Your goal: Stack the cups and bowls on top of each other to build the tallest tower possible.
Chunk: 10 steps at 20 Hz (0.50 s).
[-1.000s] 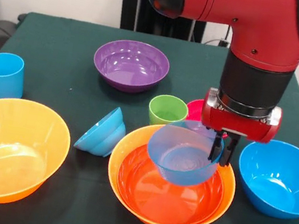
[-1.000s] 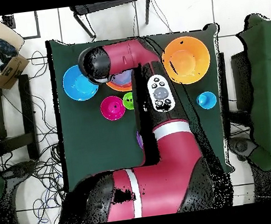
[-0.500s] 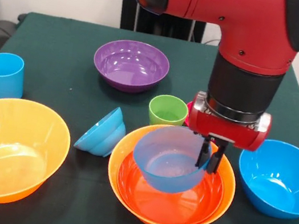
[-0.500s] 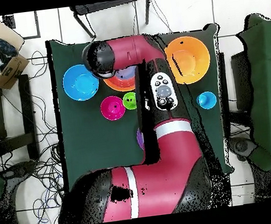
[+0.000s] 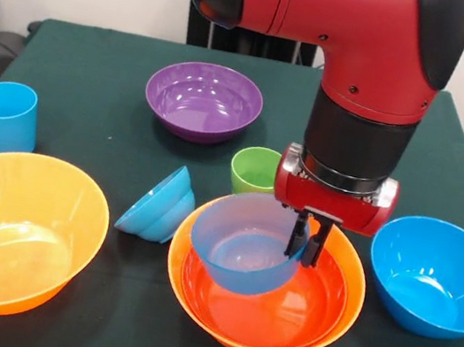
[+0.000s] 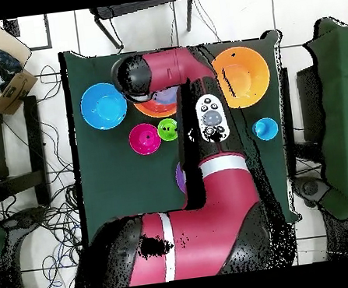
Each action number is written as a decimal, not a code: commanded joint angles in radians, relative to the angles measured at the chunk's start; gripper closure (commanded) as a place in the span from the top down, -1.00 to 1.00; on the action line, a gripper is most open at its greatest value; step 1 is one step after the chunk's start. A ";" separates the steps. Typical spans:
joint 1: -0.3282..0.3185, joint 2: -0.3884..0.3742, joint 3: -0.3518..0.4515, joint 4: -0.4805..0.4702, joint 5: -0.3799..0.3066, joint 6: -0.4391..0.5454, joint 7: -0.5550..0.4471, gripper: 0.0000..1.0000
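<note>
My gripper (image 5: 305, 240) is shut on the right rim of a pale blue bowl (image 5: 236, 251) and holds it tilted just above a red-orange bowl (image 5: 280, 308). That bowl is nested in a big orange bowl (image 5: 174, 258), and the two form the tower. The lime green cup (image 5: 255, 170) stands just behind the tower. The light blue cup (image 5: 4, 115) stands at the far left. The small pink-red bowl (image 6: 144, 138) shows only in the overhead view; the arm hides it in the front view.
A second big orange bowl (image 5: 11, 229) sits front left. A small blue bowl (image 5: 157, 204) lies on its side between it and the tower. A purple bowl (image 5: 203, 99) sits at the back and a bigger blue bowl (image 5: 434, 274) at the right.
In the front view, my gripper has carried the pale blue bowl left and slightly down, further over the red-orange bowl. The arm now hides the pink-red bowl.
</note>
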 commanded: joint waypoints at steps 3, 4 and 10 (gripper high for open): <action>0.038 0.002 -0.010 0.008 0.028 0.026 0.095 -1.00; 0.040 0.003 -0.011 0.006 0.032 0.027 0.093 -1.00; 0.040 0.018 -0.013 -0.012 0.047 0.025 0.081 -1.00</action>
